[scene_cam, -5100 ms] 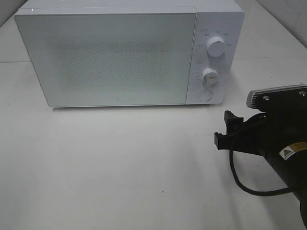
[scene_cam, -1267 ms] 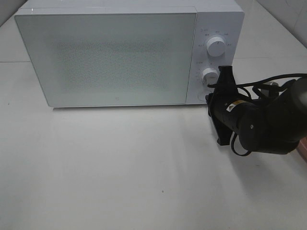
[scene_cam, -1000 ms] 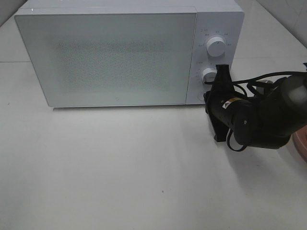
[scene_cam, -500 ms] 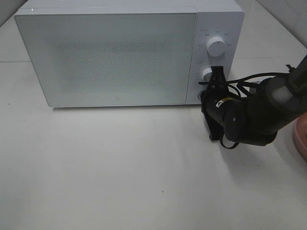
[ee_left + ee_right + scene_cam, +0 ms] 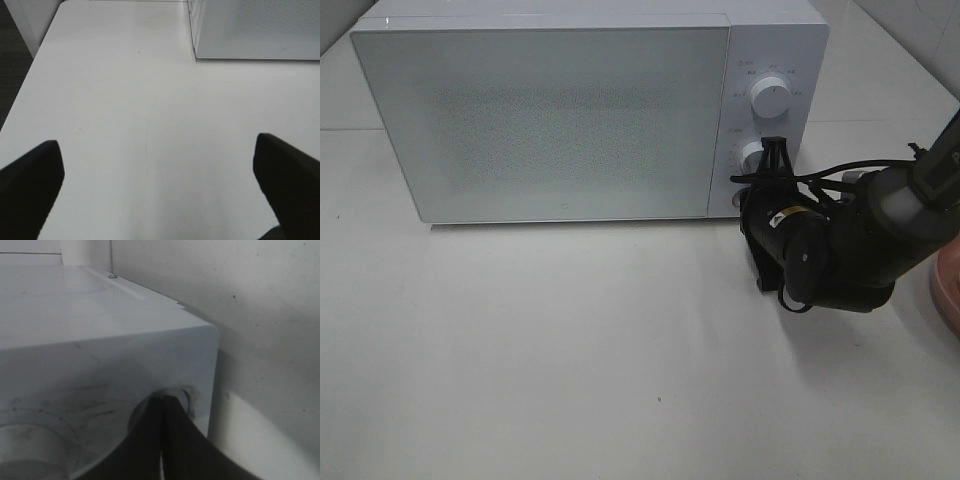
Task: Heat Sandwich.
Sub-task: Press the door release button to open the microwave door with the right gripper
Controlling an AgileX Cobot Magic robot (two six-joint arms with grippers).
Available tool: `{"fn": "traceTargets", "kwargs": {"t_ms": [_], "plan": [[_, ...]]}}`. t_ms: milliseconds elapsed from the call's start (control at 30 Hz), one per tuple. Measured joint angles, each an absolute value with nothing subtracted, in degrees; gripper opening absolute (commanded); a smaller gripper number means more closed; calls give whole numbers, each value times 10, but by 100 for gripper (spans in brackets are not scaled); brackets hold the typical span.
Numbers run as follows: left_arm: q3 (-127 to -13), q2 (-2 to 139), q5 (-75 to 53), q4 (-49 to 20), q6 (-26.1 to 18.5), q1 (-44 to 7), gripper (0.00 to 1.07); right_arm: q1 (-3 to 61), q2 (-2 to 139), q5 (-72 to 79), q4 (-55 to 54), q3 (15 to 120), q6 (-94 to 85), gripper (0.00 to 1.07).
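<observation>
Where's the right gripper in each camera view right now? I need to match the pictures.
Exterior high: the right gripper is on the right side, tips against the microwave control panel, just below the lower knob.
Left wrist: not in it.
Right wrist: the right gripper is shut, with its tips at the round button.
Shared landmark: the microwave, seen in all three views.

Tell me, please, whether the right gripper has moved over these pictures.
Yes. The right gripper has moved left and farther up the view to the microwave, where its shut tips now meet the round button.
</observation>
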State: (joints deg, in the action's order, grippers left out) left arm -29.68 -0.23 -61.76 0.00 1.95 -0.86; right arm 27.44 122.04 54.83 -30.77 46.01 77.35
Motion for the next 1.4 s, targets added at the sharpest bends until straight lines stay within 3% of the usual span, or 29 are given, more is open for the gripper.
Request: {"fn": "traceTargets", "kwargs": {"t_ms": [1400], "plan": [[-297,-2,-618,0,19,-9,98,268,1227,473,-327,507,765,0]]}}
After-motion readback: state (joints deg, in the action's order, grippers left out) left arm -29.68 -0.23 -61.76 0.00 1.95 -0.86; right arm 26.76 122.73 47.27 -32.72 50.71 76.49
